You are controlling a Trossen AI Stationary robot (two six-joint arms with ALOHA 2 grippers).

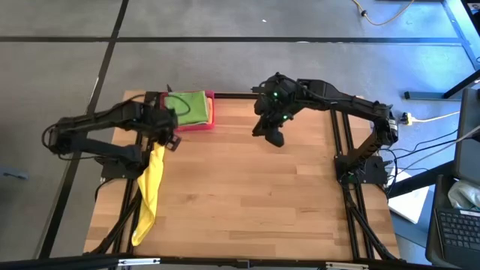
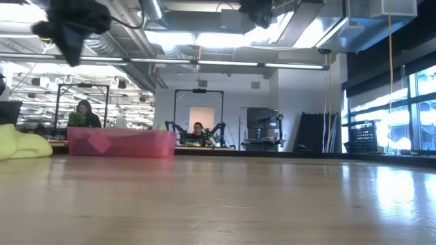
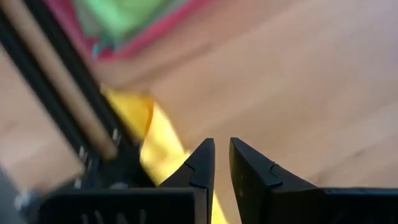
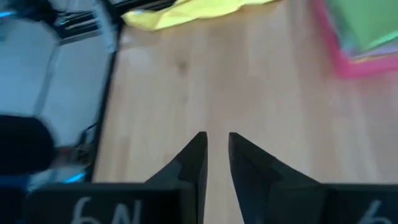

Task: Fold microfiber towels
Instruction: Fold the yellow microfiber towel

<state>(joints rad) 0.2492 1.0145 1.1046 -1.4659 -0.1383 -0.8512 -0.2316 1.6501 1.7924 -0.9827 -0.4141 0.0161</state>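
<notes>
Left gripper (image 1: pixel 166 129) over the yellow towel's top end, right gripper (image 1: pixel 274 135) idle mid-desk.

Yellow towel (image 1: pixel 149 196) lies crumpled along the desk's (image 1: pixel 255 202) left edge, long axis running from beside the pink tray (image 1: pixel 211 112) down toward the near edge. Left gripper moves high above its tray-side end; the rest of the cloth trails away toward the near edge. Left arm clearly nearer; right gripper well apart, hovering over bare wood. Left gripper's jaws nearly closed, narrow gap, nothing seen between them in the wrist view; can't tell if cloth is pinched lower down. Right gripper also a narrow gap, holds nothing. Green towel (image 1: pixel 187 107) lies folded in the tray, looks done. Likely next: grab yellow towel's end and pull it onto open desk.
</notes>
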